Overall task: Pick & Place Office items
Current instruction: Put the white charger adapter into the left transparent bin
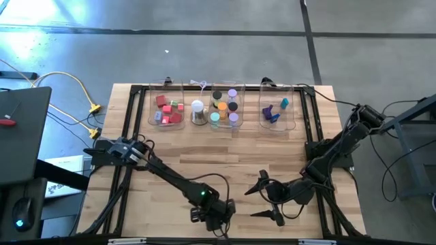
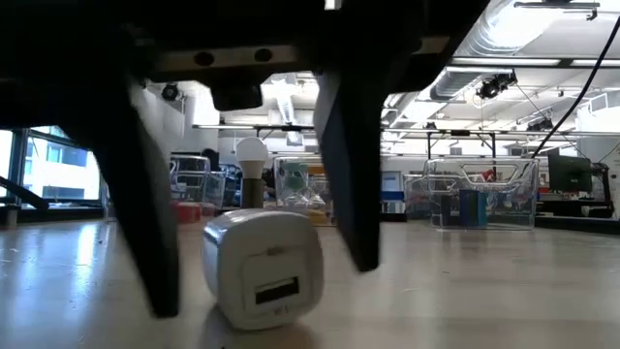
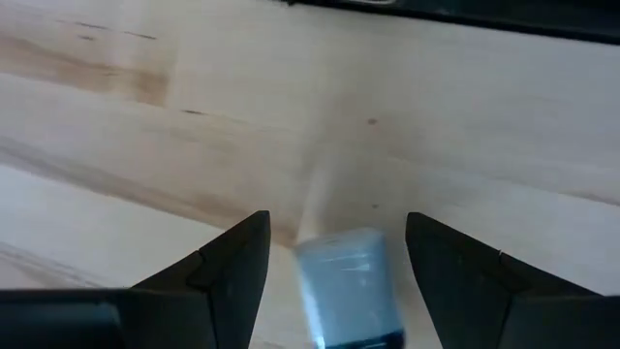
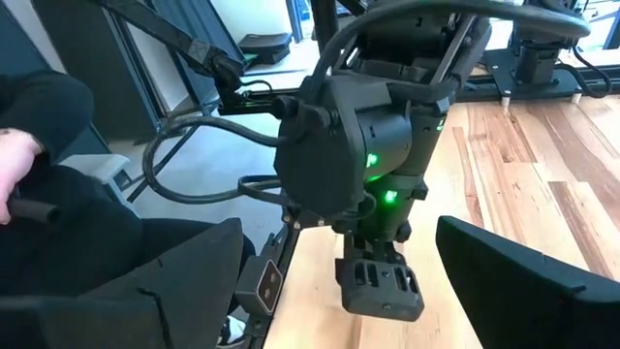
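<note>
Small colored office items (image 1: pixel 219 109) sorted in three clear bins at table's far edge, w/ white charger block (image 2: pixel 263 267) near front.

My high view looks straight down on the whole table (image 1: pixel 225 163). My low view sits at table height, close behind a white charger (image 2: pixel 263 267), facing the room. Left wrist view stares down at that charger; right wrist view faces the left arm (image 4: pixel 363 145).

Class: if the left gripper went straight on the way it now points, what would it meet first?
Most likely the small white charger: it stands between the open fingers of the left gripper, with the wooden table right beneath.
</note>
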`<action>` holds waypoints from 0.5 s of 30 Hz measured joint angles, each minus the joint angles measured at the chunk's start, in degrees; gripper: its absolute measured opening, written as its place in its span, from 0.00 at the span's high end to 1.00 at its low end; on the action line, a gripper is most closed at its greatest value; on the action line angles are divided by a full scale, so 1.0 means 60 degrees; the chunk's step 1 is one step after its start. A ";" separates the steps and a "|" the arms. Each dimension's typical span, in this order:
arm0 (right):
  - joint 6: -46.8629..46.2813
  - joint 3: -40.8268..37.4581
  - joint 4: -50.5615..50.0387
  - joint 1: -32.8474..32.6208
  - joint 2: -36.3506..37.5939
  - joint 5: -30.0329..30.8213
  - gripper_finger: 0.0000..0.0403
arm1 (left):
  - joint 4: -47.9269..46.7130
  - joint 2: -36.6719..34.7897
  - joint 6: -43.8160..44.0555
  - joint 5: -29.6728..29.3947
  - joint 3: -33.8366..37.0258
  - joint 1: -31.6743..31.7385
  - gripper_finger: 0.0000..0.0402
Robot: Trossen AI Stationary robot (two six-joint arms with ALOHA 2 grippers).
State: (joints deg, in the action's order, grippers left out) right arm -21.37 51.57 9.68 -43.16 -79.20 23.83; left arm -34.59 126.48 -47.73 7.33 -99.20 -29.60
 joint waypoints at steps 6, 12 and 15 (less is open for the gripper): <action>-0.0006 0.0000 0.0002 -0.0004 0.0000 -0.0037 0.17 | -0.0084 -0.0004 0.0208 -0.0214 -0.0004 0.0042 0.42; -0.0006 0.0000 0.0003 -0.0029 0.0000 -0.0062 0.17 | -0.0408 -0.0004 0.0624 -0.0376 -0.0004 0.0057 0.42; -0.0006 0.0000 0.0006 -0.0070 0.0000 -0.0056 0.17 | -0.0566 -0.0007 0.0807 -0.0517 -0.0004 0.0057 0.44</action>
State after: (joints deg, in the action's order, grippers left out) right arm -21.41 51.57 9.72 -43.58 -79.20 23.50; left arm -37.98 126.43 -42.89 4.23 -99.22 -29.26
